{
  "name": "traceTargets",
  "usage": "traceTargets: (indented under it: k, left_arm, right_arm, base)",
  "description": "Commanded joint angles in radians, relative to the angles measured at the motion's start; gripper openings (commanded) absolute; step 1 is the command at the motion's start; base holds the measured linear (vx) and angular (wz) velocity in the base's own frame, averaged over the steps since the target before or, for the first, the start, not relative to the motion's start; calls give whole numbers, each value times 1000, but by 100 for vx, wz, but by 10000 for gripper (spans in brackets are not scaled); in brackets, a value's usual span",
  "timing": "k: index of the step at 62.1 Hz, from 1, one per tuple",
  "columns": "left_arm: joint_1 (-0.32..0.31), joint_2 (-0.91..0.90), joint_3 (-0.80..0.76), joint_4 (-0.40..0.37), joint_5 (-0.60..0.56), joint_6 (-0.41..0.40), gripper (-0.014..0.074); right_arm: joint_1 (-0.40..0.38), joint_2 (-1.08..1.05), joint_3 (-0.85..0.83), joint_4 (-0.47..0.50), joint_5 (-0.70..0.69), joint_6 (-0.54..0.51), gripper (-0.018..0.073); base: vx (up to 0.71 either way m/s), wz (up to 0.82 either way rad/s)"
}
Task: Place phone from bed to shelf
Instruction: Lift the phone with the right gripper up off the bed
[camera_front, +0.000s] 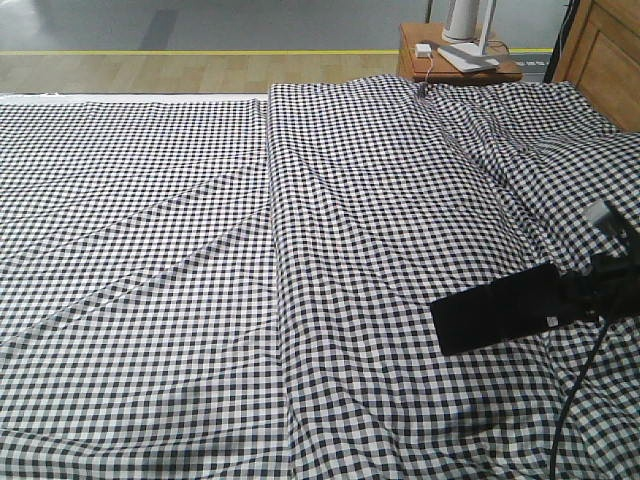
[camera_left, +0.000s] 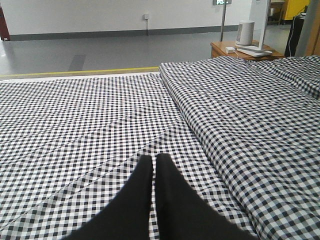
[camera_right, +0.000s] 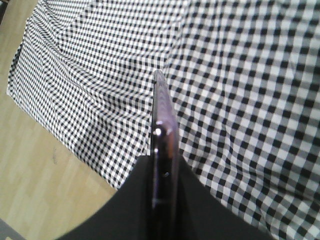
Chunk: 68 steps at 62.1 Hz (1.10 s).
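The black phone (camera_front: 497, 308) hangs flat above the right side of the checked bed (camera_front: 250, 250), its right end clamped in my right gripper (camera_front: 572, 292). In the right wrist view the phone (camera_right: 162, 115) shows edge-on with a pinkish rim, sticking out from between the black fingers (camera_right: 135, 200) of the right gripper (camera_right: 164, 162), which is shut on it. My left gripper (camera_left: 154, 159) hovers over the bed (camera_left: 75, 115) with its two fingers nearly touching and nothing between them. The shelf is out of view.
A small reddish-brown side table (camera_front: 455, 62) with a white lamp base and a charger stands past the bed's far right corner. A wooden headboard (camera_front: 605, 55) rises at the right edge. Wood floor (camera_right: 40, 175) lies beside the bed.
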Motion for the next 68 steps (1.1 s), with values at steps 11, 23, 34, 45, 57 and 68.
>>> traceTargets:
  k: [11, 23, 34, 45, 57, 68]
  left_arm:
    - [-4, -5, 3, -9, -74, -4, 1]
    - [-4, -5, 3, -9, -74, -4, 1]
    - [-4, -5, 3, -9, -74, -4, 1]
    - [-4, -5, 3, -9, -74, -4, 1]
    - [-4, -5, 3, -9, -74, -4, 1]
    - [-4, -5, 3, -9, -74, -4, 1]
  right_arm:
    - [0, -256, 15, 108, 134, 2, -1]
    - [34, -405, 15, 111, 134, 30, -1]
    - [171, -501, 15, 112, 134, 17, -1]
    - [308, -558, 15, 116, 134, 72, -1]
    - [442, -606, 15, 116, 134, 123, -1]
    - [542, -644, 15, 119, 134, 174, -1]
  base:
    - [0, 0]
    - [0, 0]
    - [0, 0]
    - [0, 0]
    - [0, 0]
    - [0, 0]
